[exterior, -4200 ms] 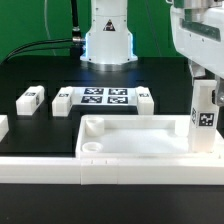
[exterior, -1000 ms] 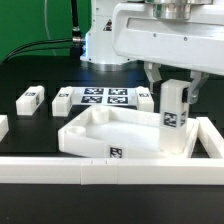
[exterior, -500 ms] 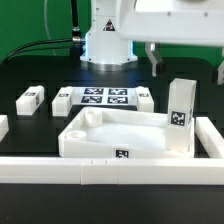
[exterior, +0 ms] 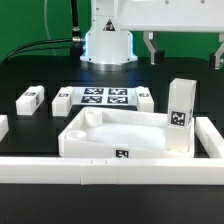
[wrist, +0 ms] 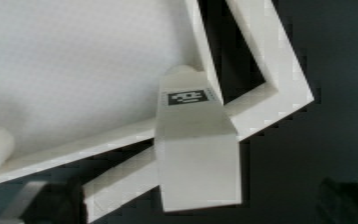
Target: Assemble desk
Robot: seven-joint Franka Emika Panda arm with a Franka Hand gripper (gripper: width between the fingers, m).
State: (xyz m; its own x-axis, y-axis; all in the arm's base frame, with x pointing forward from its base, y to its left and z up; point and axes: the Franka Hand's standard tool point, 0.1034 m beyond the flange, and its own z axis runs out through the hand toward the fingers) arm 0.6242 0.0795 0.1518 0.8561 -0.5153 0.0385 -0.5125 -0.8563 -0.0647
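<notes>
The white rimmed tabletop (exterior: 110, 134) lies upside down and slightly turned, against the front border bar. One square leg (exterior: 180, 116) stands upright in its corner at the exterior view's right, tag facing front. My gripper (exterior: 185, 48) hangs above that leg, open and empty, well apart from it. In the wrist view the leg (wrist: 197, 140) points up toward the camera from the tabletop's corner (wrist: 69, 80), between my dark, blurred fingertips (wrist: 30, 203).
Three loose legs (exterior: 31, 99) (exterior: 62, 101) (exterior: 145, 99) lie flat beside the marker board (exterior: 104, 97), and another part (exterior: 2, 126) shows at the left edge. White border bars run along the front (exterior: 100, 171) and right (exterior: 211, 138). The robot base (exterior: 108, 45) stands behind.
My gripper brought the leg to the tabletop's right corner, let go of it and rose. The leg stays standing. The tabletop turned slightly since the earliest frame.
</notes>
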